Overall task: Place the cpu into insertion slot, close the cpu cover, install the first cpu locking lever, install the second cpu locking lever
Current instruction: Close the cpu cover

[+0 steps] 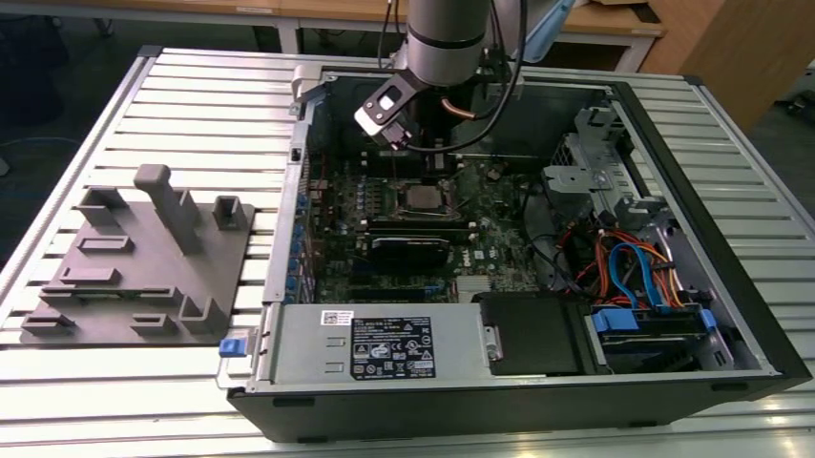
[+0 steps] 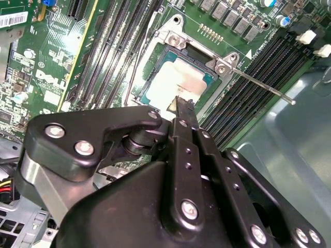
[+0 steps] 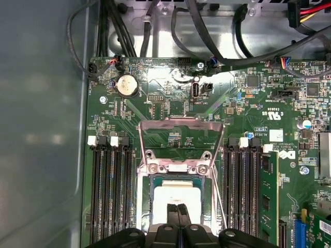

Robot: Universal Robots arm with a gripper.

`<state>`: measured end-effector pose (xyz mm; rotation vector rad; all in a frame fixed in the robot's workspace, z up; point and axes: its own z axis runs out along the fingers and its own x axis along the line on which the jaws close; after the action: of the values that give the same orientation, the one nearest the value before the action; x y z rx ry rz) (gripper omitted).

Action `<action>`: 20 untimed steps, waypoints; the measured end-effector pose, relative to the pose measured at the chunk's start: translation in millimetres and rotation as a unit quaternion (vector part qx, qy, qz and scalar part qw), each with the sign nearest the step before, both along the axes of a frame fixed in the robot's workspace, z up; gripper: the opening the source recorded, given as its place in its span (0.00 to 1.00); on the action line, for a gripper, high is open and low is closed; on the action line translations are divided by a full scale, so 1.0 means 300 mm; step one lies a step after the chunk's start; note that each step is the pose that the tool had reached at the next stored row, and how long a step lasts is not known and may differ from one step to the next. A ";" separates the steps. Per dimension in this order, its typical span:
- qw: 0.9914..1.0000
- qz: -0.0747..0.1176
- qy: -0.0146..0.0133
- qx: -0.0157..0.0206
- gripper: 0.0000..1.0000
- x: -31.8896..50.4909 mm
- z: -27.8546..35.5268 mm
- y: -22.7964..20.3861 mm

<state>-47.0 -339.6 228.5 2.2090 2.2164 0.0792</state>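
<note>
**Gripper Hides the Socket's Near Half**

In the second wrist view the gripper (image 2: 182, 106) covers the side of the cpu (image 2: 178, 82) and insertion slot (image 2: 199, 54) lying beneath the hand. In the first wrist view the gripper covers part of both. The cpu cover (image 3: 178, 166) is swung up, not lying flat. In the exterior view the arm (image 1: 446, 33) runs past the edge above the hand.

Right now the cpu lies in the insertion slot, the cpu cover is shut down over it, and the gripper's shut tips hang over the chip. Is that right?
Not quite. The cpu cover is open, swung up off the socket, as the first wrist view shows. The cpu does lie in the insertion slot, with the shut gripper tips over it.
</note>
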 end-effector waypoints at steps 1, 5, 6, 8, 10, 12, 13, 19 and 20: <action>1.000 0.000 0.000 0.000 0.11 0.000 0.000 0.000; 1.000 0.000 0.000 0.000 0.11 0.000 0.004 0.000; 1.000 0.000 0.000 0.000 0.11 0.000 0.005 0.000; 1.000 0.000 0.000 0.000 0.11 0.000 0.011 0.000; 1.000 0.000 0.000 0.000 0.11 0.000 0.017 0.000; 1.000 0.000 0.000 0.000 0.11 0.000 0.023 0.000; 1.000 0.000 0.000 0.000 0.11 0.000 0.027 0.000; 1.000 0.000 0.000 0.000 0.11 0.000 0.050 0.000; 1.000 0.000 0.000 0.000 0.11 0.000 0.053 0.000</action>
<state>-47.0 -339.6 244.6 2.2089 2.2164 0.0792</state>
